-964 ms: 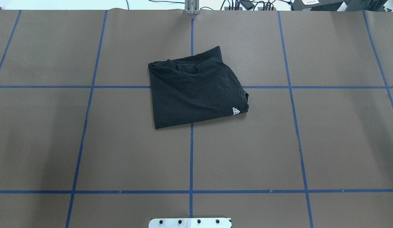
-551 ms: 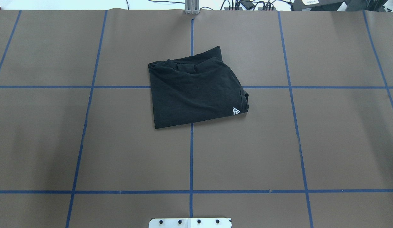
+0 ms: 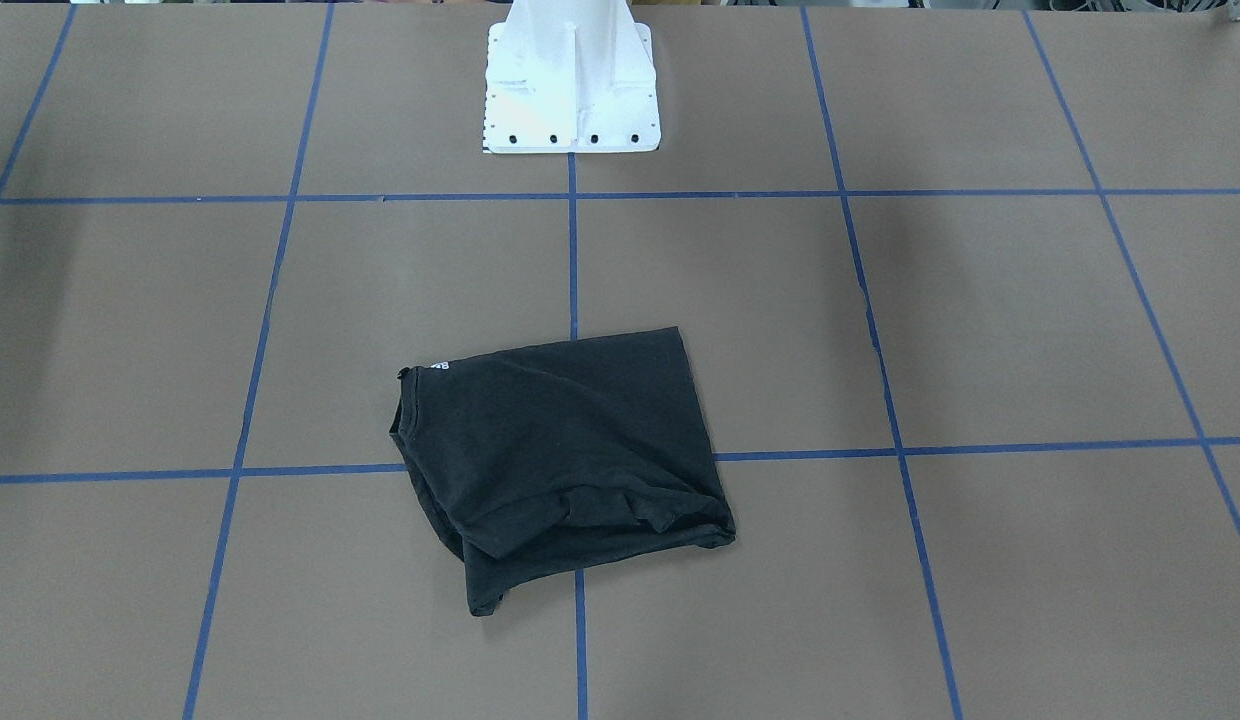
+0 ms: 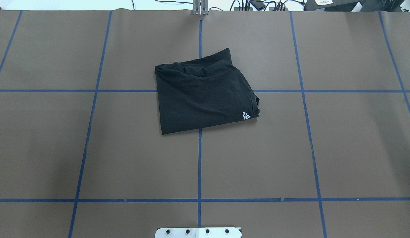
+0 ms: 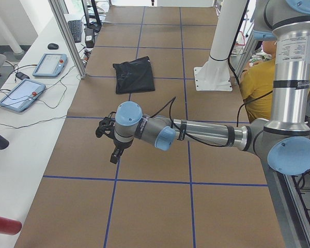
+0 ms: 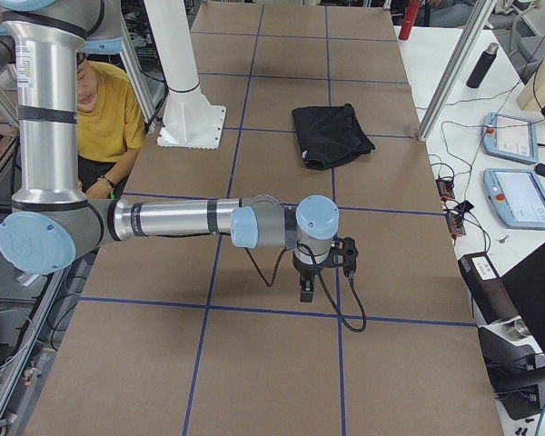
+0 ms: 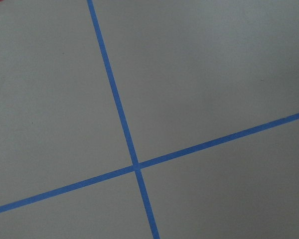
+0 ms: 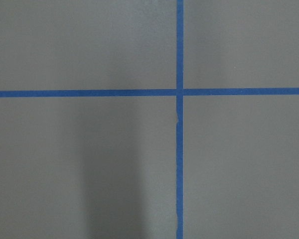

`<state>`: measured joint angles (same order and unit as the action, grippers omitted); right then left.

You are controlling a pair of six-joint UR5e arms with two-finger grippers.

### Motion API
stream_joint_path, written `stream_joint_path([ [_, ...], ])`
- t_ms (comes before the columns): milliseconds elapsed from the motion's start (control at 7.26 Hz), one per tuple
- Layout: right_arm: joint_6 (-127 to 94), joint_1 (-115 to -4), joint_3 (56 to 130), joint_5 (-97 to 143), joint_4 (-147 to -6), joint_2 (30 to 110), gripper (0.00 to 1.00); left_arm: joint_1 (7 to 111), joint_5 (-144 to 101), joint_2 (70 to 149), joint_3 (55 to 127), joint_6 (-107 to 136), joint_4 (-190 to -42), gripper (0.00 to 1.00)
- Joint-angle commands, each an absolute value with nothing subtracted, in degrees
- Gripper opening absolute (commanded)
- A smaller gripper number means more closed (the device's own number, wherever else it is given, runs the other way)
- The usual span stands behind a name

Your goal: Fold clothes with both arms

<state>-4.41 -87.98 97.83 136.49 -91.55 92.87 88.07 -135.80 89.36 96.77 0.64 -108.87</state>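
One T-shirt [image 4: 201, 96], folded, crosswise, collar [image 4: 256, 105] right

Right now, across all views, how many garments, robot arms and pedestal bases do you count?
Black T-shirt: 1
Robot arms: 2, the left arm and the right arm
White pedestal base: 1
Total: 4

Brown table [image 4: 125, 148], blue tape grid [image 4: 199, 165]; side bench [image 6: 431, 54]: tablets [image 6: 520, 198], black bottle [image 6: 482, 64]; person [image 6: 104, 118], yellow shirt.
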Motion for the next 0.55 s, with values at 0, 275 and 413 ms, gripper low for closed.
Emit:
stream_joint_path([
  [0, -4.2, -88.0, 98.1, 136.7, -91.2, 92.7, 1.00, 88.1, -136.3, 90.0, 96.9, 0.7, -108.9, 1.00],
  [275, -4.0, -88.0, 98.4, 137.1, -91.2, 92.6, 1.00, 88.1, -136.4, 90.0, 98.6, 0.7, -108.9, 1.00],
  [413, -4.0, -88.0, 99.0, 137.4, -91.2, 92.5, 1.00, 88.1, -137.2, 90.1, 99.4, 0.7, -109.0, 1.00],
])
